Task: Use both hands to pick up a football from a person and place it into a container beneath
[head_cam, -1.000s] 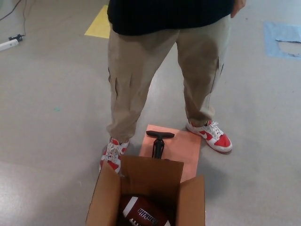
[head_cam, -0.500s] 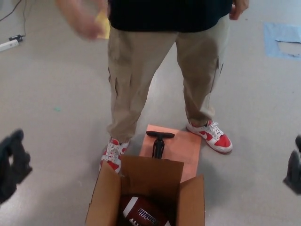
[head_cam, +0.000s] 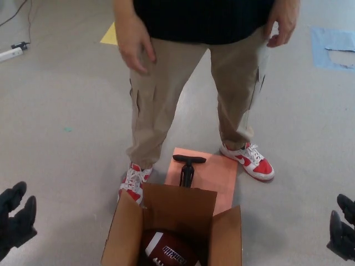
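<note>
Football (head_cam: 166, 252) sits inside the open cardboard box (head_cam: 126, 233) at near centre. Left robot hand (head_cam: 15, 221) at near left and right robot hand (head_cam: 343, 228) at near right both empty, fingers spread. Person (head_cam: 191, 83) stands behind box, black pump (head_cam: 187, 168) on orange mat (head_cam: 211, 174).

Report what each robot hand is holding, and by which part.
Nothing is held. The left hand and right hand are open at the sides; the football lies in the cardboard box.

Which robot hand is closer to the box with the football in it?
Left, by a little. The left hand sits out past the cardboard box's left flap; the right hand is off by the picture's right edge, farther from the box.
</note>
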